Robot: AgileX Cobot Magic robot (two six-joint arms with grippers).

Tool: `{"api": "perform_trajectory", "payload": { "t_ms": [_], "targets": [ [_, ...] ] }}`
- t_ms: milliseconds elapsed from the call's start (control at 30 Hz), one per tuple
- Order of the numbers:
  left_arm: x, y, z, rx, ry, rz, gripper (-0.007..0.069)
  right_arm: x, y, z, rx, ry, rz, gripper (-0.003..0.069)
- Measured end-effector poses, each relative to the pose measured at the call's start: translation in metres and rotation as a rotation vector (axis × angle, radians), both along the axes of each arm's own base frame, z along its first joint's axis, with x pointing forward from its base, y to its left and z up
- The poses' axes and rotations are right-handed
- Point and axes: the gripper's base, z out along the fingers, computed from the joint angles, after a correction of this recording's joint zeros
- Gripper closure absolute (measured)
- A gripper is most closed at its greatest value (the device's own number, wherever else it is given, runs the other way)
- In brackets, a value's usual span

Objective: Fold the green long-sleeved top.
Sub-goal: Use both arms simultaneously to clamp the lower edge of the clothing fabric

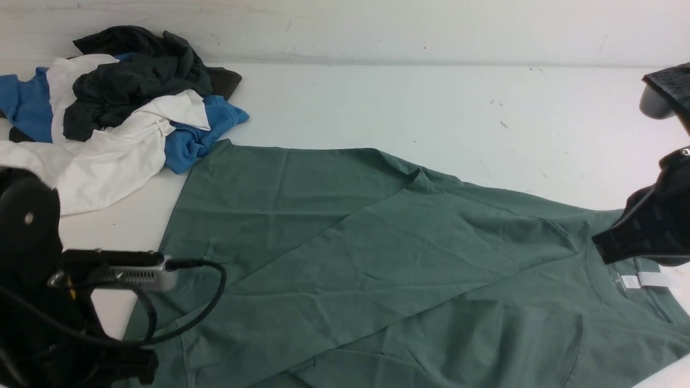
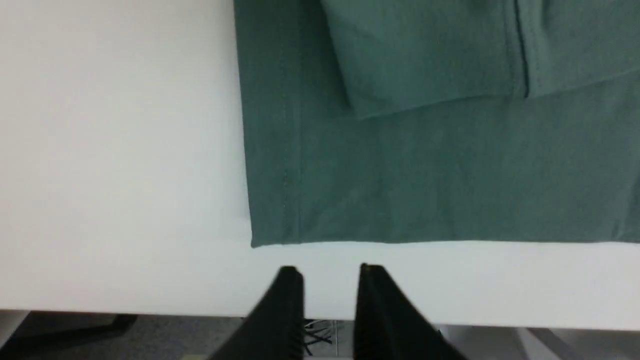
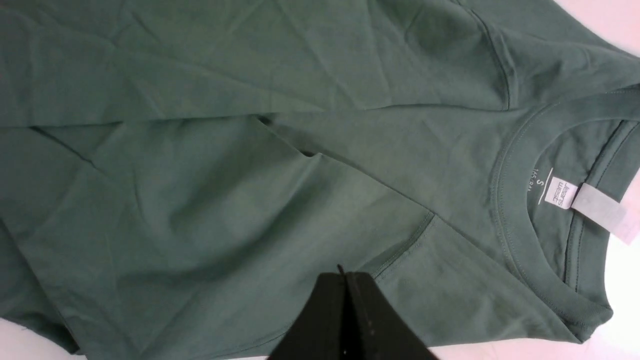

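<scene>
The green long-sleeved top (image 1: 345,242) lies spread flat on the white table (image 1: 431,102), with one sleeve folded diagonally across its body. Its collar and white neck label (image 3: 560,192) are at the right. In the left wrist view my left gripper (image 2: 330,272) hovers over bare table just off the top's hem corner (image 2: 255,242), jaws apart with nothing between them. A cuffed sleeve end (image 2: 522,55) rests on the body there. My right gripper (image 3: 345,274) is shut and empty, above the top (image 3: 225,200) near a shoulder seam.
A heap of blue, white and dark charcoal garments (image 1: 124,108) sits at the far left of the table. The table's near edge (image 2: 150,309) runs just behind my left fingers. The right arm (image 1: 655,226) hangs over the collar area.
</scene>
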Motion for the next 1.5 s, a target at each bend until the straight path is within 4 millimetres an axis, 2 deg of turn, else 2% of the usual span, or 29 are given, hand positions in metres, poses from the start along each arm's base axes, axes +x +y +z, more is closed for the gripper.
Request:
{"api": "perform_trajectory", "payload": {
  "t_ms": [100, 167, 300, 467, 633, 800, 900, 1000, 1067, 1133, 1233, 1300, 1333, 1367, 1500],
  "targets": [
    [-0.008, 0.008, -0.005, 0.008, 0.008, 0.048, 0.0614, 0.0, 0.001, 0.0, 0.001, 0.001, 0.01, 0.0673],
    [-0.011, 0.014, -0.009, 0.008, 0.017, 0.083, 0.0626, 0.0, 0.001, 0.0, 0.006, 0.002, 0.015, 0.0673],
    [-0.01, 0.022, -0.012, 0.003, 0.002, 0.122, 0.0626, -0.001, 0.002, 0.0, 0.013, 0.005, 0.018, 0.0673],
    [-0.008, 0.023, -0.013, -0.002, -0.019, 0.101, 0.0608, -0.001, 0.003, 0.0, 0.02, 0.006, 0.024, 0.0673],
    [-0.004, 0.023, -0.015, -0.005, -0.054, 0.08, 0.0483, -0.001, 0.005, 0.001, 0.047, 0.004, 0.028, 0.0673],
    [-0.002, 0.023, -0.034, 0.005, 0.016, 0.075, 0.0263, 0.0, 0.007, 0.001, 0.066, -0.007, 0.035, 0.0673],
    [-0.006, 0.024, -0.051, 0.009, 0.055, 0.063, 0.0197, 0.0, 0.007, 0.001, 0.07, -0.005, 0.04, 0.0673],
    [-0.008, 0.023, -0.063, 0.004, 0.056, 0.061, 0.0183, -0.001, 0.008, 0.001, 0.076, -0.003, 0.042, 0.0673],
    [-0.007, 0.023, -0.063, 0.002, 0.053, 0.061, 0.0185, -0.001, 0.008, 0.002, 0.076, -0.004, 0.044, 0.0673],
    [-0.007, 0.023, -0.064, -0.002, 0.048, 0.064, 0.0197, -0.001, 0.008, 0.002, 0.077, -0.003, 0.047, 0.0673],
    [-0.007, 0.022, -0.064, -0.015, 0.044, 0.076, 0.0262, -0.001, 0.009, 0.002, 0.088, 0.001, 0.052, 0.0673],
    [-0.007, 0.021, -0.064, -0.025, 0.044, 0.083, 0.0344, -0.001, 0.009, 0.002, 0.087, 0.001, 0.06, 0.0673],
    [-0.007, 0.021, -0.064, -0.026, 0.044, 0.084, 0.0363, -0.001, 0.009, 0.002, 0.086, 0.001, 0.062, 0.0673],
    [-0.007, 0.02, -0.064, -0.029, 0.044, 0.078, 0.0435, -0.002, 0.009, 0.001, 0.079, 0.002, 0.075, 0.0673],
    [-0.006, 0.02, -0.06, -0.032, 0.05, 0.059, 0.0588, -0.006, 0.009, -0.001, 0.029, 0.042, 0.157, 0.0673]
  ]
}}
